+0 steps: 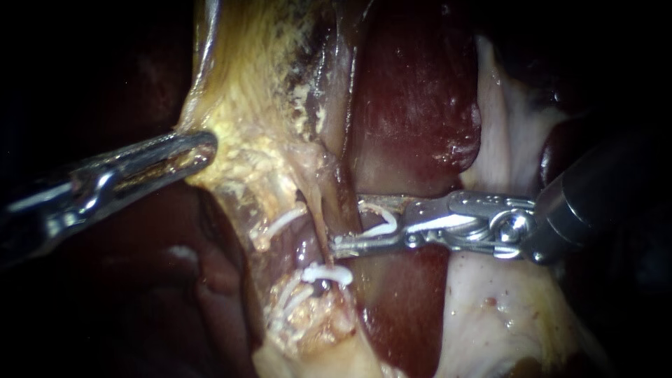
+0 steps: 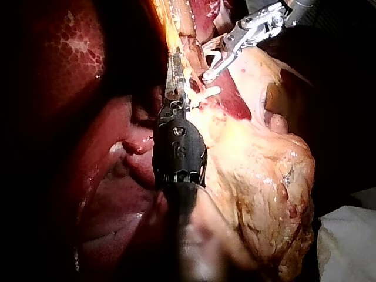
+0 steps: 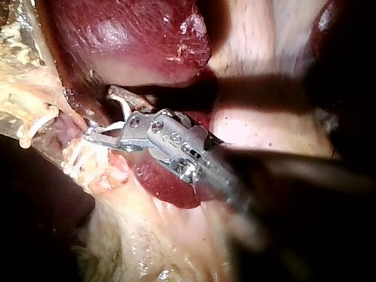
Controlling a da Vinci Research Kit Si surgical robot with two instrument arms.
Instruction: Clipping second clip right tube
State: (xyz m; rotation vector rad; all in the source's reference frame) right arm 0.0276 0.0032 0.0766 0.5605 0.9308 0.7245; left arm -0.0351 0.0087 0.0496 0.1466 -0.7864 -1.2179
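The right tube [image 1: 319, 213] runs down the middle with 1 closed clip [image 1: 327, 274] lower on it. Just above, the right instrument [image 1: 347, 225] holds a second clip [image 1: 383, 225] in spread jaws at the tube; squeezing it seems to remain. The left instrument [image 1: 205, 148] has its jaws closed on yellow tissue [image 1: 245, 105].

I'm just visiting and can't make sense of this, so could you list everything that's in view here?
liver: one, dark red, behind the tube.
yellowish tissue: one sheet, yellow, above the clips.
tube: one clearly seen, tan, centre.
fixed clips: at least two, white, low centre.
loaded clip: one, white, just above the fixed clips.
cloth: one, white, beyond the tissue.
left instrument: one, silver, pincer shut on the yellowish tissue.
right instrument: one, silver, pincer holding the loaded clip beside the tube.
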